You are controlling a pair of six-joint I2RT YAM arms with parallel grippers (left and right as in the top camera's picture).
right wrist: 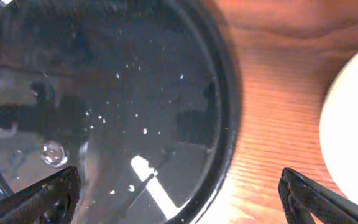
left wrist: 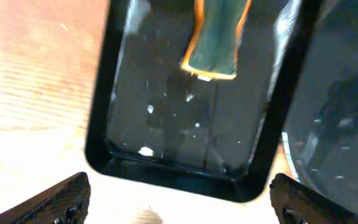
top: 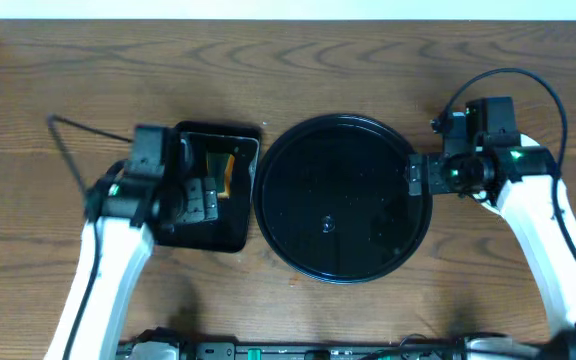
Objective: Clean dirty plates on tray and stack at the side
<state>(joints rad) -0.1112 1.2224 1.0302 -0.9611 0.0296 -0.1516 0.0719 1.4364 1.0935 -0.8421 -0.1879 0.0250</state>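
Jaws wide open and empty on both arms: left gripper [left wrist: 179, 200] above the small rectangular tray [left wrist: 166, 124] holding the green cleaning pad [left wrist: 213, 43], right gripper [right wrist: 179, 199] over the tray [top: 348, 170], which carries nothing, with a pale plate [right wrist: 353, 124] beside it on the tabletop [right wrist: 278, 81], suggesting cleaning is complete.

Round tray [top: 343, 200]: middle of the surface [top: 48, 60].
Rectangular tray [top: 233, 218]: just left of the round tray.
Sponge [left wrist: 213, 37]: in the rectangular tray, far end.
Left end effector [left wrist: 179, 199]: above the rectangular tray.
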